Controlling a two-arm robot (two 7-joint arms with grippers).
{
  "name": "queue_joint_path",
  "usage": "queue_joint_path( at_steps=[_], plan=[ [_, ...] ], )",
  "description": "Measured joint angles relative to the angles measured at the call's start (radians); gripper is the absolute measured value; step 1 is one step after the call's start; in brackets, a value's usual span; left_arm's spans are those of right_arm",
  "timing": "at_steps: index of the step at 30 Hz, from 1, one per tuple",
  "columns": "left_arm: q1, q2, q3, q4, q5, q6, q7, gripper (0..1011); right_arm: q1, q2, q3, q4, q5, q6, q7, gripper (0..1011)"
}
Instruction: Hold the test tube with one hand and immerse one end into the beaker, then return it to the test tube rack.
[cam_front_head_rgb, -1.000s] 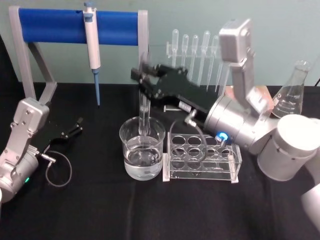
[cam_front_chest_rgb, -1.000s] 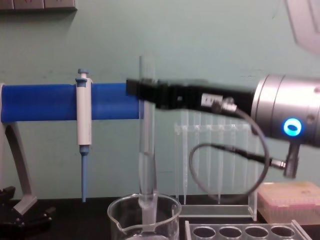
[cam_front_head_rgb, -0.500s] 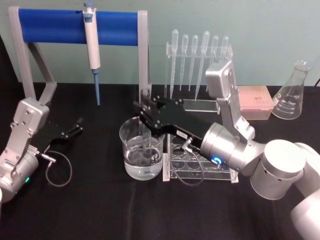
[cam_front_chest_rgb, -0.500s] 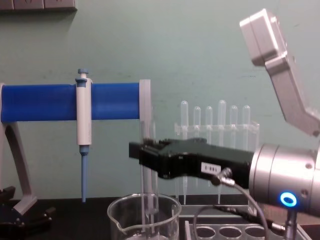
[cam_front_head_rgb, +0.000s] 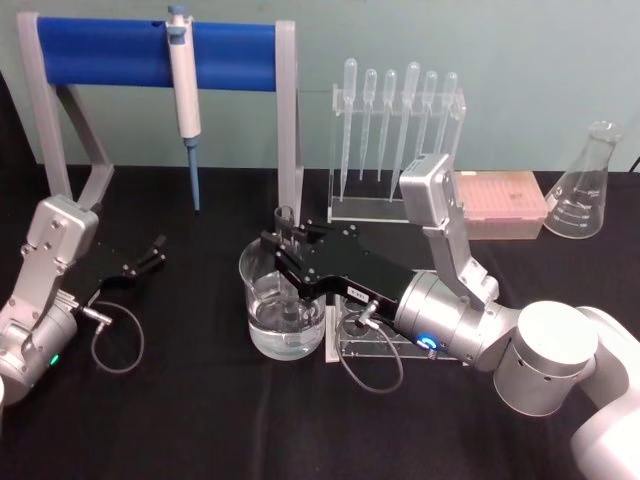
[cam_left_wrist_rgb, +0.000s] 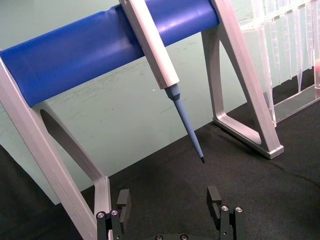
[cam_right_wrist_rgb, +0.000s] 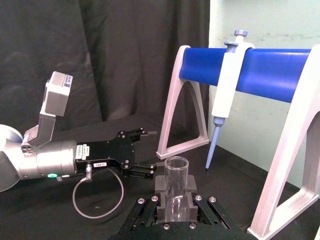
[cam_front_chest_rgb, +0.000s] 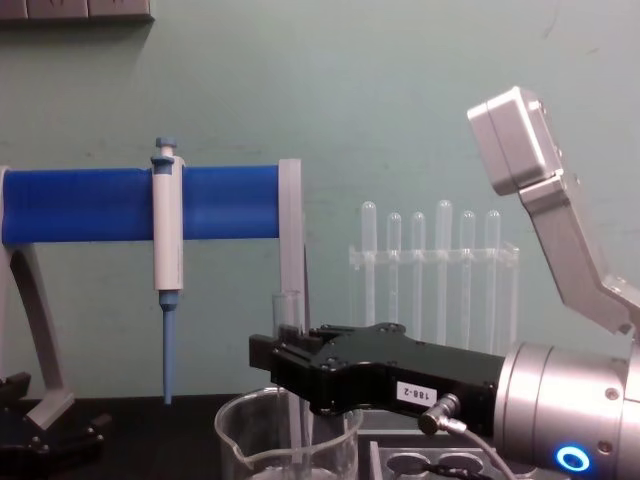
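Jaws of right gripper (cam_front_head_rgb: 283, 252) clamped on upright test tube (cam_front_head_rgb: 284, 220), lower end inside beaker (cam_front_head_rgb: 258, 295), left gripper (cam_front_head_rgb: 152, 254) parked, fingers apart

Blue-barred stand (cam_front_head_rgb: 120, 52) at the back left of the black table (cam_front_head_rgb: 200, 400); blue-and-white pipettor (cam_front_head_rgb: 183, 75) hanging on its bar, tip down, clear of the cloth; to the right, a row of bulb-topped pipettes (cam_front_head_rgb: 392, 110) upright in a clear holder (cam_front_head_rgb: 380, 208); pink box (cam_front_head_rgb: 500, 200) just beside; conical flask (cam_front_head_rgb: 583, 185) far right.
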Motion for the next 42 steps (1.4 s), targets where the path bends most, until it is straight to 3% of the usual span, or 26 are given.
queue_joint_path(
  at_steps=[42],
  plan=[
    [0.000, 0.000, 0.000, 0.000, 0.000, 0.000, 0.000, 1000, 0.001, 0.002, 0.001, -0.003, 0.003, 0.002, -0.001, 227]
  ],
)
